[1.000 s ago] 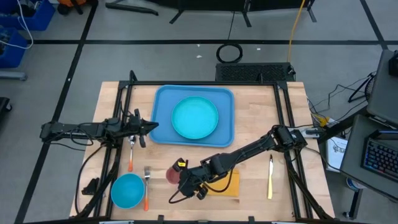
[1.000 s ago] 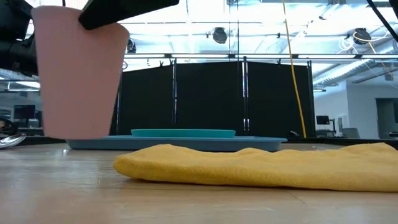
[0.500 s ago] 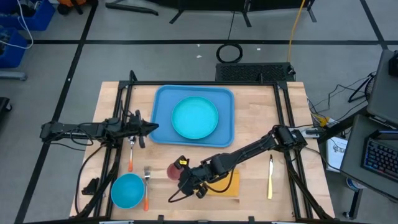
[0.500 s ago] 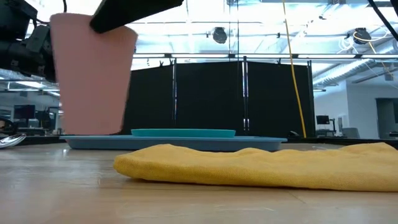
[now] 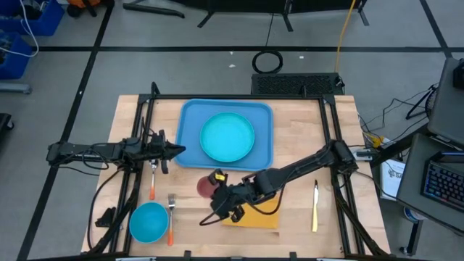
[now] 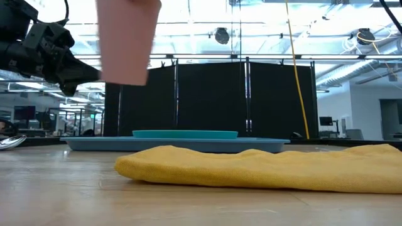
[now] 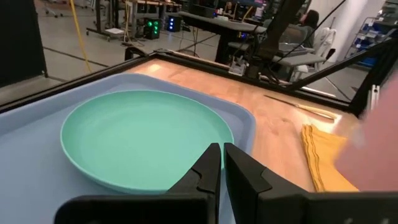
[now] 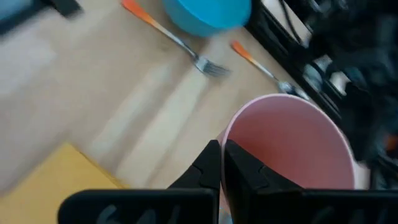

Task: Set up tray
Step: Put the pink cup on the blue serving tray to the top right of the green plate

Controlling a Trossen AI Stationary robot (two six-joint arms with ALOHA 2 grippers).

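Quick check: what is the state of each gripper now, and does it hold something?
Left gripper: shut, holding nothing, at the tray edge.
Right gripper: shut on the pink cup rim, cup lifted.

Pink cup (image 6: 127, 41): top cut off by upper frame edge, low view. Spoon (image 6: 11, 142): cut at left edge. Yellow napkin (image 6: 264, 167): runs past right edge, hides the tray's (image 6: 94, 144) near rim. Right wrist view: blurred.

No readable text, label, brand, number or sign on anything in view
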